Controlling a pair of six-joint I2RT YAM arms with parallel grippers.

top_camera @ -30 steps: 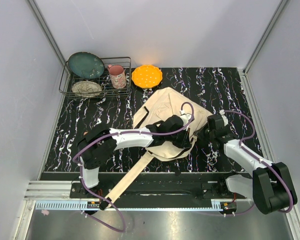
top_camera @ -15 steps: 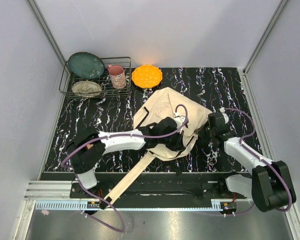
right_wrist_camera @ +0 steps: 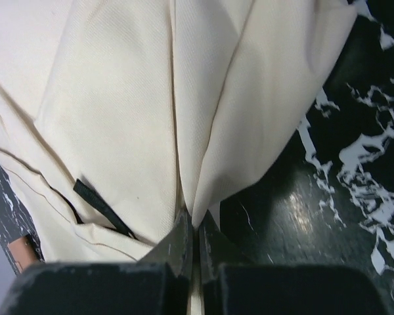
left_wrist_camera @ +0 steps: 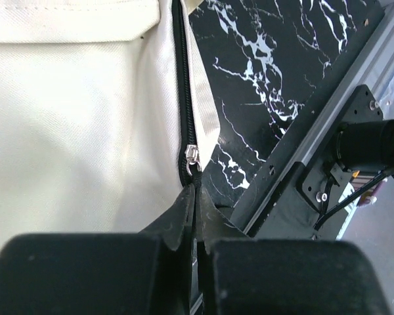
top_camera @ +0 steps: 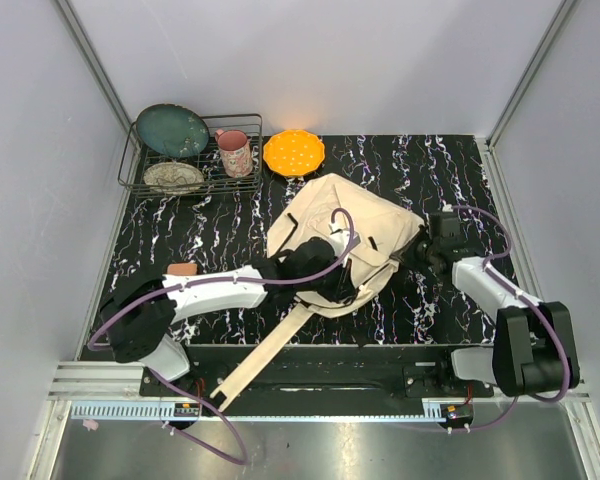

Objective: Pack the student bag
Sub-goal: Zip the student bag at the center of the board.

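Bag [top_camera: 330, 215]: cream canvas, lying slumped at the middle of the table [top_camera: 230, 220], black buckles and trim showing on its front

Strap [top_camera: 270, 345]: long cream webbing, running from the bag's near side over the table's near edge, toward the near left

Zip [left_wrist_camera: 182, 79]: black, running down the bag's side seam in the left wrist view; silver slider [left_wrist_camera: 192, 157] at its lower end, just above the fingertips

Left gripper [left_wrist_camera: 192, 190]: clenched, jaws pressed together on the black pull [left_wrist_camera: 192, 178] hanging from the slider; arm reaching across the table's near left to the bag's near edge

Right gripper [right_wrist_camera: 192, 220]: clenched on a pinched fold of the bag's cloth at the bag's right edge, right of the table's middle; the fold rises in a ridge away from the fingertips

Rack [top_camera: 248, 125]: wire, at the table's far left corner, holding a teal plate [top_camera: 172, 130] set on edge, a speckled dish [top_camera: 173, 177] and a pink mug [top_camera: 234, 152]

Orange plate [top_camera: 293, 152]: at the table's far edge, just right of the rack

Small orange-brown item [top_camera: 182, 268]: near the table's left side, kind cannot be told
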